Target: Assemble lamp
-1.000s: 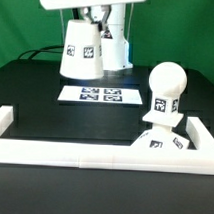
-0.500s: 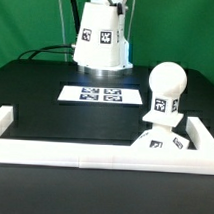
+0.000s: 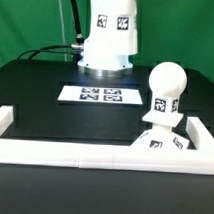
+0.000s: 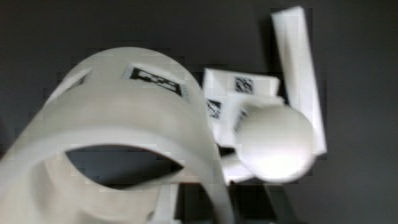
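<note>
We record a white shade [image 3: 108, 35], bulb [image 3: 166, 89] and base [image 3: 164, 143], each bearing black-and-white square tags, on a black table [image 3: 55, 103].

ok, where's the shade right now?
In the exterior view the shade is up off the table at top centre, above the marker board and to that view's left of the bulb.

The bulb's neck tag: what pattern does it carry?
Black-and-white squares on the bulb, clearest in the exterior view.
</note>
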`<state>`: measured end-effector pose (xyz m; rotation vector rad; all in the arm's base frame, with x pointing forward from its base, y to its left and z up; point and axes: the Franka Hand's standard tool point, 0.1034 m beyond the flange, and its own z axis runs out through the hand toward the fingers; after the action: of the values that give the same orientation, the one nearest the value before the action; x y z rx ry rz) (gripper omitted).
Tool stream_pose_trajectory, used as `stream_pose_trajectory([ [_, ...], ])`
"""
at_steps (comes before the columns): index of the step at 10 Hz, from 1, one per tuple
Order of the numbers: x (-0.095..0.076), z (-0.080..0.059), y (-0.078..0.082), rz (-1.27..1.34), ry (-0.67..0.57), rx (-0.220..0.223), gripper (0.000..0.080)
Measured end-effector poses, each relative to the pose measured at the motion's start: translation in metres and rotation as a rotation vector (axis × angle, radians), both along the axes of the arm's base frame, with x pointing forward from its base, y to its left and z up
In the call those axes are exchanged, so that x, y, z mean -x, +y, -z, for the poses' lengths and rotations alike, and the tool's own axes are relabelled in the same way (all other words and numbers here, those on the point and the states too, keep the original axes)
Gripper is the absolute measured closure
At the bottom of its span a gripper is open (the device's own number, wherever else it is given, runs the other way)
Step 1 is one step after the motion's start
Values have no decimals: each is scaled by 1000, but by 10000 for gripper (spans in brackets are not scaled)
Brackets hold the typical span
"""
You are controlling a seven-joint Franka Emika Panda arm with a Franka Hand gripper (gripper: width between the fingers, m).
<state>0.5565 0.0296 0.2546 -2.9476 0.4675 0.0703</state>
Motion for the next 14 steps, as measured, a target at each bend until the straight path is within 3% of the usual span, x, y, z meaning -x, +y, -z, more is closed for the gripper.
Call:
stream_pose_trajectory([
  [2, -28, -9, 24, 20, -16, 7, 754],
  [4, -41, 4, 43, 57, -5, 13, 754],
  [5, -41, 12, 46, 64, -4, 10, 754],
  [7, -40, 15, 46, 66, 1, 10, 754],
  [10, -49, 30, 66, 76, 19, 17, 754],
  [14, -48, 50, 69, 71, 31, 27, 754],
])
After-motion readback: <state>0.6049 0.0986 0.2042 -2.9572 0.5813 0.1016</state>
